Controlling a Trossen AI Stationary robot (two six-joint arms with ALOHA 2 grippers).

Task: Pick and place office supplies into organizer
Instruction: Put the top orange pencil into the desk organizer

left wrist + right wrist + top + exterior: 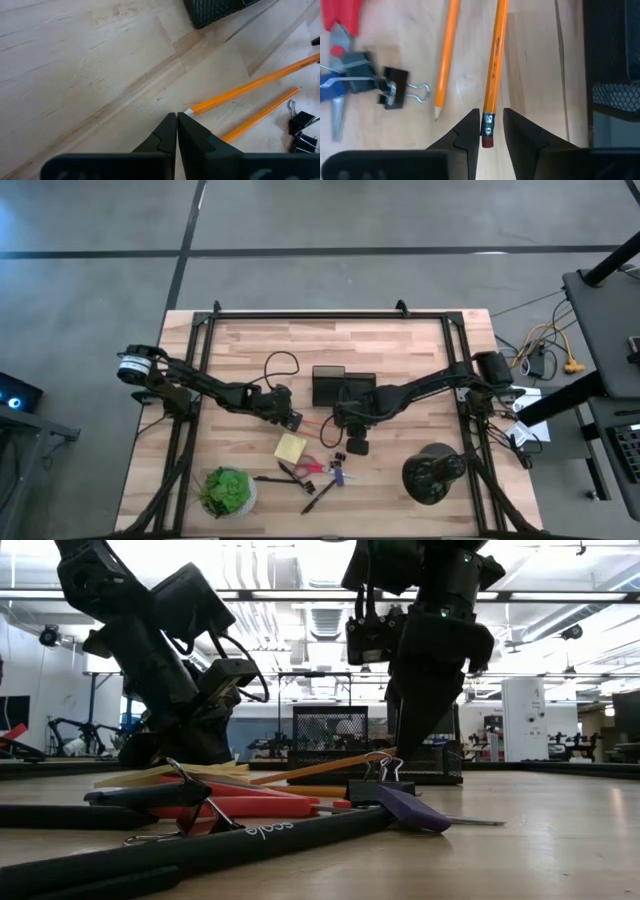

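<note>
The thin orange pencil (495, 55) lies between my two grippers, near the black wire-mesh organizer (343, 387). My right gripper (491, 111) is open, its fingers standing on either side of the pencil's eraser end. My left gripper (177, 115) is shut, with its tips at the pencil's sharpened point (189, 110). In the low view the pencil (320, 768) slants up toward the right gripper. A second pencil (447, 50) lies beside it on the table. The yellow sticky-note pad (290, 446), red-handled scissors (308, 468) and black pens (320, 495) lie nearer the table's near edge. My left gripper has its shut fingertips (170, 120) right at the pencil's sharpened point, coming slanting down; whether they touch it I cannot tell. My right gripper straddles the eraser end, fingers along the pencil; one finger (472, 120) lies against the metal ferrule (488, 120), and a gap shows beside the other.
Black binder clips (395, 89) and a small purple piece (410, 808) lie by the scissors. A green potted plant (228, 490) stands at the near left and a round black domed object (432, 473) at the near right. Bare wood shows along the table's far side (330, 335).
</note>
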